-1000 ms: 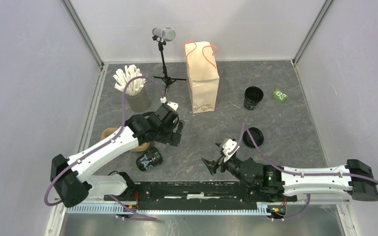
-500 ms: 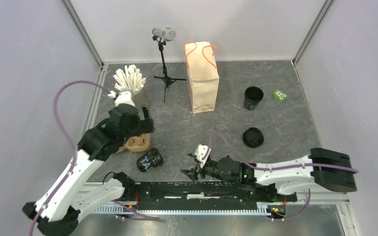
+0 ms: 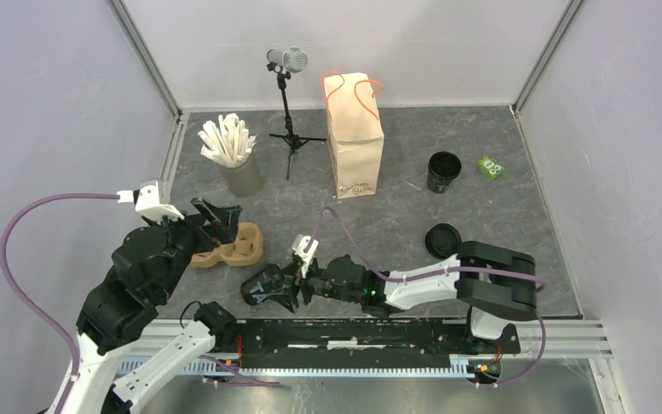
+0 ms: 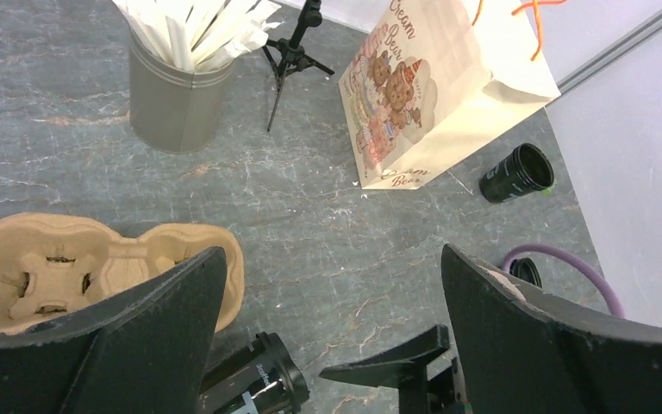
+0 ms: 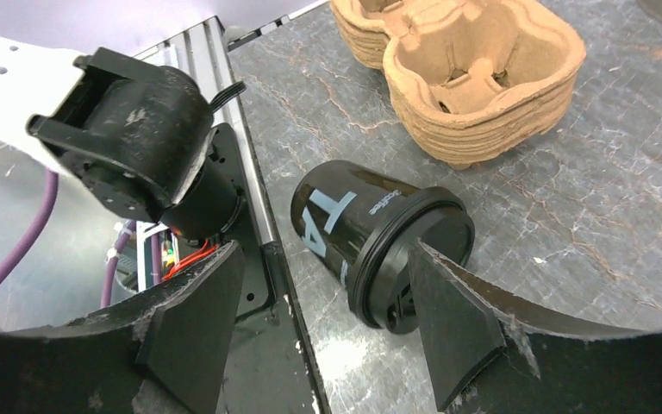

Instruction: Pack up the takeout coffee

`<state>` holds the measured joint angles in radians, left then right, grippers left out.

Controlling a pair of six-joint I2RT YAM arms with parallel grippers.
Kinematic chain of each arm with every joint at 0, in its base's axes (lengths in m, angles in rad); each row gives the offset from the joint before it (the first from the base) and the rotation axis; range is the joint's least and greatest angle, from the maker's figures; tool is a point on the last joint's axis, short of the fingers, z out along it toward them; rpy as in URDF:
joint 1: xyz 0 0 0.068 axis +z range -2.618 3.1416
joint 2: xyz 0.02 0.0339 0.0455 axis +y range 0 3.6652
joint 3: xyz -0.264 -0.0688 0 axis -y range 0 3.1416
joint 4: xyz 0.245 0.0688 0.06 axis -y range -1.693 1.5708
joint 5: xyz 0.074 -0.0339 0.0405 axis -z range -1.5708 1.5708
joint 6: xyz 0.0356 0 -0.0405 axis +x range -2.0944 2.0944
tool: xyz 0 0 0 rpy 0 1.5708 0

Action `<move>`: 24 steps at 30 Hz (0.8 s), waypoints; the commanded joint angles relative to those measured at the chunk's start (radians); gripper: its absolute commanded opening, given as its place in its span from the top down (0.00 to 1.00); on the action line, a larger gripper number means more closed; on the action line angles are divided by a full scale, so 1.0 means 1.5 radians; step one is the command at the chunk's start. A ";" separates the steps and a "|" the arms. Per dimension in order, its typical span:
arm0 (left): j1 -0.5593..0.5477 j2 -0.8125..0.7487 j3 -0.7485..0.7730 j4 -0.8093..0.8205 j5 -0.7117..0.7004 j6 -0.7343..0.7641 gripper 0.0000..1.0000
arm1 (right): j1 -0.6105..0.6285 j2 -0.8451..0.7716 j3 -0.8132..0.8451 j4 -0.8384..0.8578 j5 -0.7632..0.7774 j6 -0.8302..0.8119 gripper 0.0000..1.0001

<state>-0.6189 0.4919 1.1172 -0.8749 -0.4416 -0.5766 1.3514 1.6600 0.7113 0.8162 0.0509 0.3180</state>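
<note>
**Barely begun: coffee lies on its side, bag waits at the back**

Nothing is packed yet, as we read it. The small black disposable cup with its black lid pressed on lies tipped over on the grey marbled table. It sits near the front rail, well apart from the tall brown paper bag with orange handles, which stands upright at the far side.

We see the right gripper low over the table, jaws apart, one on each side of the cup's lid end. One finger looks to be at the lid's rim and the other is clear of the cup, so it grips nothing. The left gripper hangs wide open and empty near the moulded brown pulp cup carrier.

The cup's long axis lies flat, roughly along the front edge. Its lid faces the right arm and its base faces the left arm's mount. Grasping, righting and bagging are all left to do, in our judgement.
</note>
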 commanded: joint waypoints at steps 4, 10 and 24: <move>0.002 -0.030 -0.039 0.031 0.015 0.031 0.00 | -0.009 0.084 0.080 -0.017 0.003 0.057 0.26; 0.003 -0.040 -0.041 0.031 0.018 0.037 0.00 | -0.018 0.110 0.081 -0.024 0.023 0.068 0.31; 0.002 -0.051 -0.055 0.031 0.016 0.037 0.00 | -0.020 0.139 0.091 -0.037 0.010 0.073 0.37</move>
<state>-0.6189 0.4259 1.0382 -0.8646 -0.4152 -0.5583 1.3216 1.8553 0.8173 0.7425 0.0711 0.4229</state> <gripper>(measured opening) 0.996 0.644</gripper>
